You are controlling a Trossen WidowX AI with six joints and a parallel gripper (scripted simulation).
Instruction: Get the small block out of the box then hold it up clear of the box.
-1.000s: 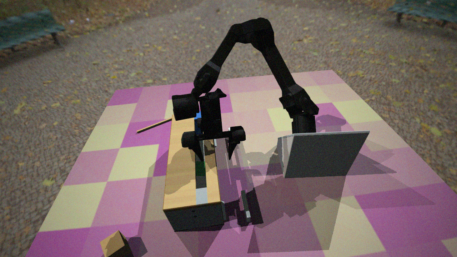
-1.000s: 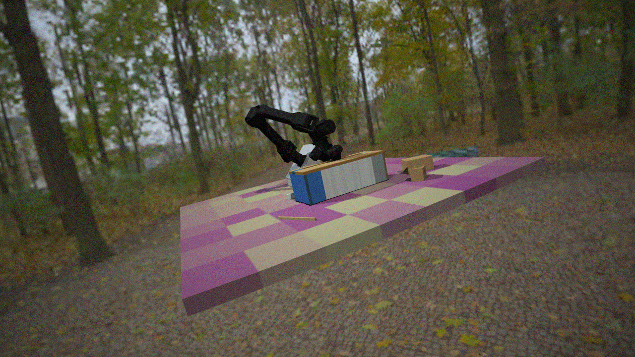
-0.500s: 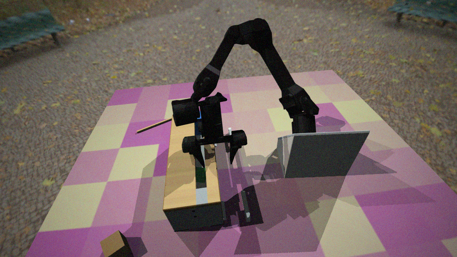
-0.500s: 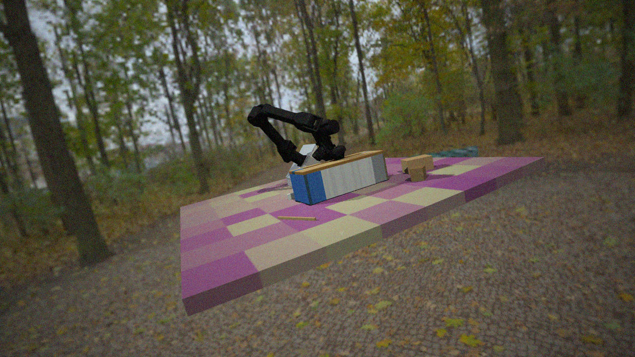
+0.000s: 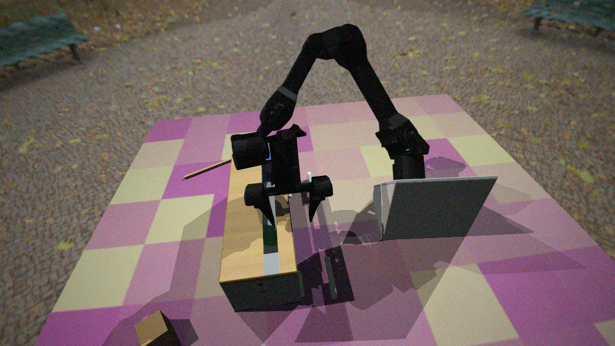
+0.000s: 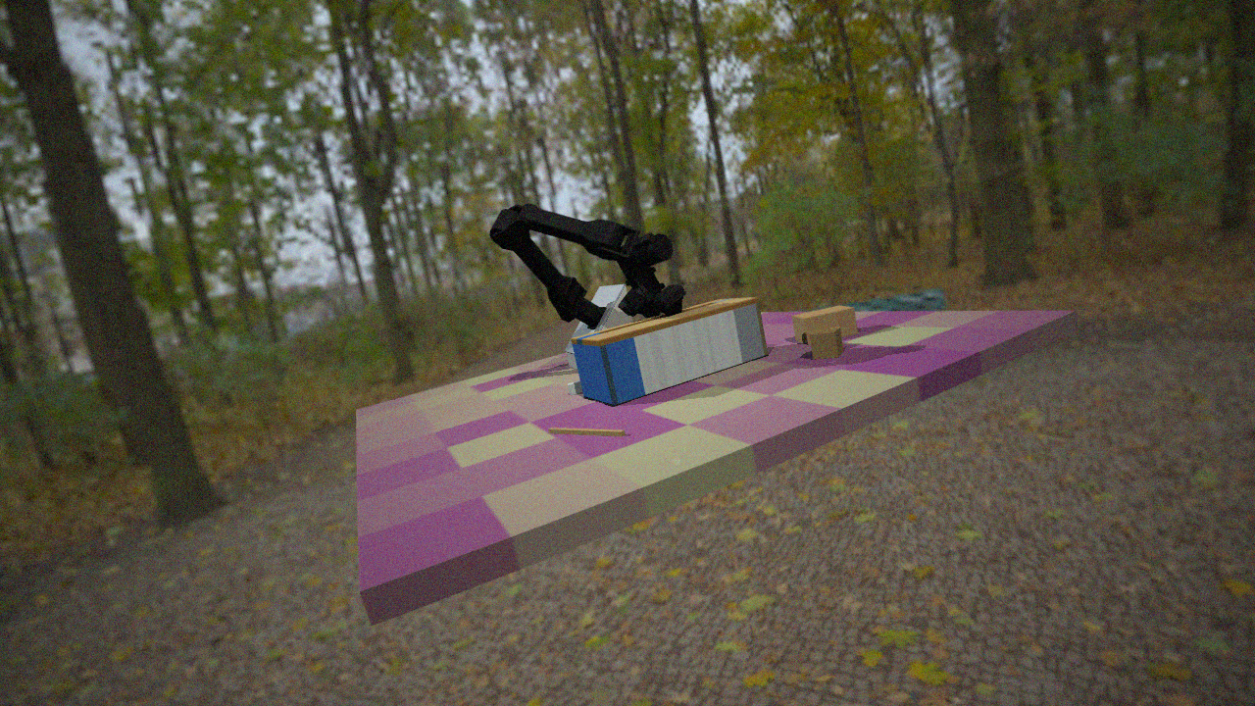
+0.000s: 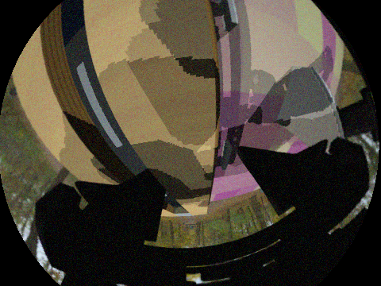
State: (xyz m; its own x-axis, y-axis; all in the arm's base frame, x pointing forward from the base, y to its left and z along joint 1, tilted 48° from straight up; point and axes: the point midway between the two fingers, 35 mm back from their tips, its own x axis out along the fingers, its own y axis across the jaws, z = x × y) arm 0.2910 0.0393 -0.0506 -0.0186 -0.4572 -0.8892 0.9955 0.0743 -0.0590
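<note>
The box [image 5: 249, 262] [image 6: 693, 351] [image 7: 175, 107] stands on the table with a wooden top, a long slot in it, and a blue end at the back in the top view. A dark green patch [image 5: 270, 236] shows in the slot below one fingertip; I cannot tell whether it is the block. My gripper [image 5: 292, 222] [image 7: 205, 156] is open and empty, pointing down at the box. One finger appears over the slot, the other beyond the clear front's edge. The fingertips' height above the box is hard to judge. The shelf is largely hidden.
A thin wooden stick [image 5: 208, 168] [image 6: 587, 431] lies behind the box. A small wooden block [image 5: 151, 327] [image 6: 826, 343] and a larger wooden one [image 6: 833, 323] stand past the grey end. A tilted grey panel [image 5: 434, 210] stands near the arm's base.
</note>
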